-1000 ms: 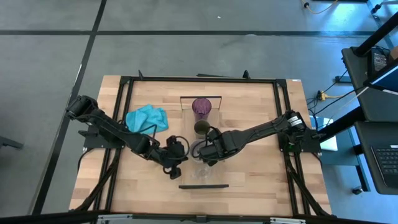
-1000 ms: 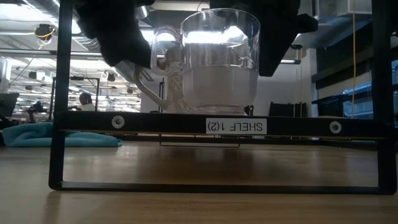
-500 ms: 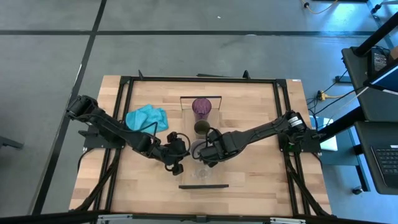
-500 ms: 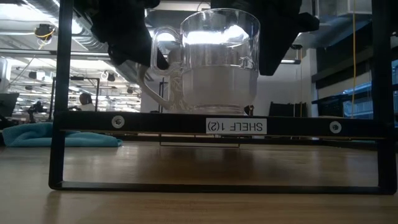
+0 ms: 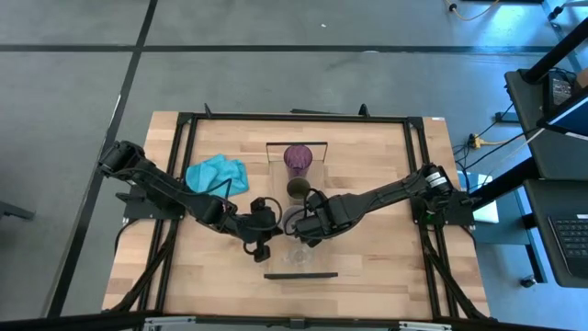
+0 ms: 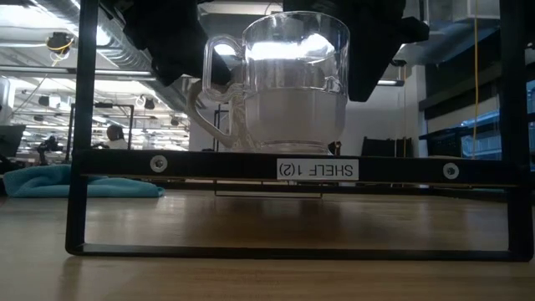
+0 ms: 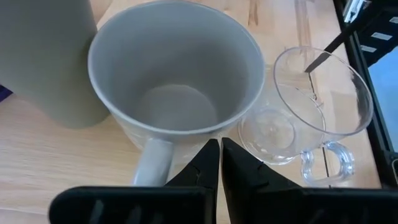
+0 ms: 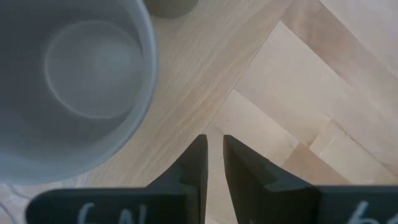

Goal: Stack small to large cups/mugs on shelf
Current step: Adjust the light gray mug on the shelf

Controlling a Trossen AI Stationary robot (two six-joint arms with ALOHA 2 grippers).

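On the narrow light-wood shelf [image 5: 300,262] four cups stand in a row from far to near. They are a purple tumbler [image 5: 298,160], a dark olive cup [image 5: 297,188], a grey handled mug [image 5: 292,219] and a clear glass cup with a handle [image 5: 299,252]. My left gripper [image 5: 264,230] is shut. Its tips are at the grey mug's [image 7: 174,81] wall beside the handle [image 7: 152,163], on the mug's left. My right gripper [image 5: 310,227] is just right of the mug [image 8: 68,81], nearly shut and empty, over the wood. My left gripper's shut fingertips [image 7: 211,155] stand against the grey mug's outer wall [image 7: 205,127], next to its handle, coming slanted down from the table's left. I cannot tell whether they touch it. The mug stands upright on the shelf.
A teal cloth [image 5: 218,175] lies on the table at the far left of the shelf. The clear cup [image 7: 311,106] stands close beside the grey mug. The shelf's black end frame [image 6: 292,167] shows in the low view. Black rails edge the tabletop [image 5: 188,165].
My left gripper has moved toward the table's right and a little toward its far edge, closing in on the grey mug's handle side. My right gripper and the other cups have kept still, but the grey mug has shifted or turned a little.
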